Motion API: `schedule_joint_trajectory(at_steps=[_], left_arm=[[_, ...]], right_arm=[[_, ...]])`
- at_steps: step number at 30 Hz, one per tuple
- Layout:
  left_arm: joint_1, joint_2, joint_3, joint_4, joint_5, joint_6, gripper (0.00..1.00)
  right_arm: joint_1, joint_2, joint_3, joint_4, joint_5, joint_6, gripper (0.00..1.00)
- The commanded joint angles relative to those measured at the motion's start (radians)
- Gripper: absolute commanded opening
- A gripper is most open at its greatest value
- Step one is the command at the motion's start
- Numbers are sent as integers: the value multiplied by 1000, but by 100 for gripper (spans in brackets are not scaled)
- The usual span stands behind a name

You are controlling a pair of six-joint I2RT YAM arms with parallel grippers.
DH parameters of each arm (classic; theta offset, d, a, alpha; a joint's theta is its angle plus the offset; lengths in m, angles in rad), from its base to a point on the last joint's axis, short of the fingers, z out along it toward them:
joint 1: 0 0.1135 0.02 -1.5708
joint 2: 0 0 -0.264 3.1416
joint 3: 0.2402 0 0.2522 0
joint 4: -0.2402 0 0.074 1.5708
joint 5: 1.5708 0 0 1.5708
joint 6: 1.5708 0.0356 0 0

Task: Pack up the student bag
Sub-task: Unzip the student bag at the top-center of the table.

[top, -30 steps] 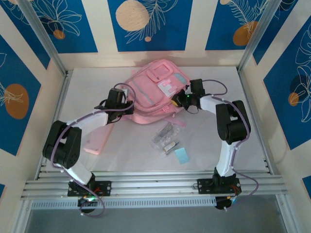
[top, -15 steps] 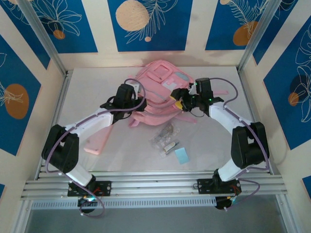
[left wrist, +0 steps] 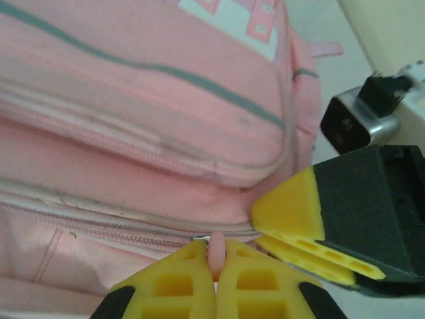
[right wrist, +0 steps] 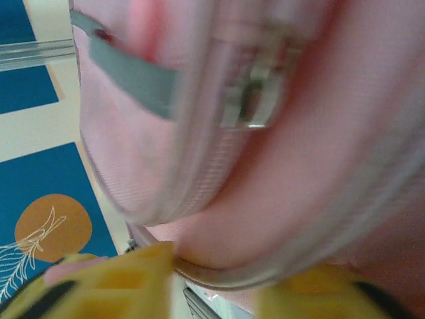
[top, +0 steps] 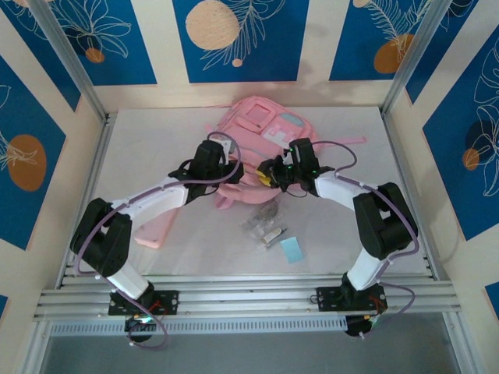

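Left pincer clamped shut on one pink zipper tab. Right pincer is narrowed, pinching a seam of the single pink backpack, which lies at the far middle of the bench. Nearer lie one flat pink pouch and one blue card.

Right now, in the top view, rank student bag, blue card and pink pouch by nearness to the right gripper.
1. student bag, at the right gripper
2. blue card, toward the near edge
3. pink pouch, far left
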Motion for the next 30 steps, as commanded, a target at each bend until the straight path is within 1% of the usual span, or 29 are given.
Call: schedule_joint_trajectory(at_steps=[1,4,7,10,13,15,18,20,23,27,30], left_arm=[[-16,-58,-33,102,10,-20,0],[-2,-49,-76,114,-72,5,0],[35,-24,-108,154,-122,12,0],[57,-2,-108,176,-206,66,0],[92,8,-122,230,-303,116,0],[133,22,-126,262,-326,122,0],[185,50,-107,278,-319,130,0],[201,63,-91,271,-319,151,0],[210,52,-93,258,-290,166,0],[210,5,-143,256,-213,149,0],[205,-42,-186,266,-118,116,0]], right_arm=[[0,19,25,72,123,7,0],[3,-5,20,69,111,-24,0],[11,-44,12,21,94,-61,0],[8,-94,-27,-11,76,-74,0],[-21,-148,-82,-23,44,-76,0],[-54,-176,-106,-35,23,-88,0],[-112,-190,-108,-61,-36,-129,0],[-148,-193,-95,-96,-69,-173,0],[-211,-190,-55,-178,-106,-277,0],[-313,-175,-10,-226,-211,-370,0],[-369,-162,36,-304,-215,-452,0]])
